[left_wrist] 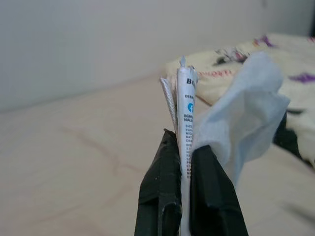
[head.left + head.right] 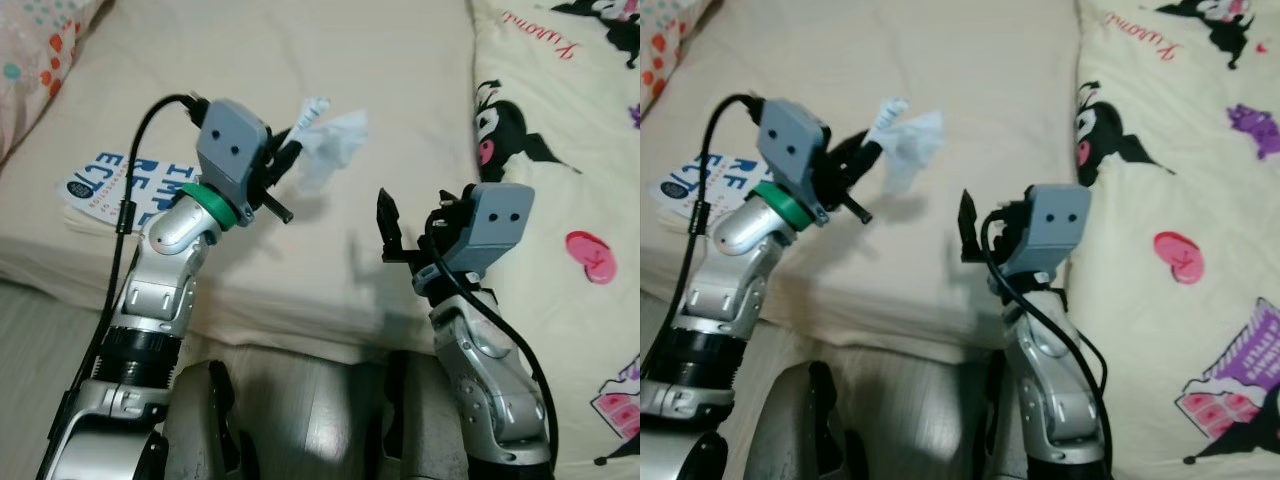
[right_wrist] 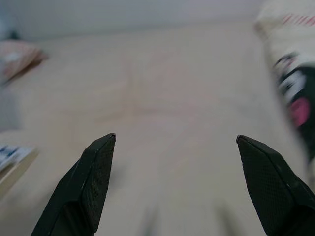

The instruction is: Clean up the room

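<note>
From the left eye view, the left pincer was raised over the cream bed, its black fingers clamped on a crumpled white tissue together with a thin printed wrapper; both were lifted clear of the sheet and threw a shadow on it. The right pincer hovered lower, near the bed's front edge, with nothing in it. A white book with blue lettering lay flat on the bed behind the left arm, and a cartoon-printed blanket covered the bed's right side.

The right eye view showed the same layout, with a patterned pillow at the far left corner.

In the left wrist view the two fingers were pressed together on the upright wrapper (small blue print ran down it, too fine to read), with the pale tissue bulging out just beside it.

In the right wrist view the fingertips stood wide apart above the bare sheet, the blanket blurred off to one side.
</note>
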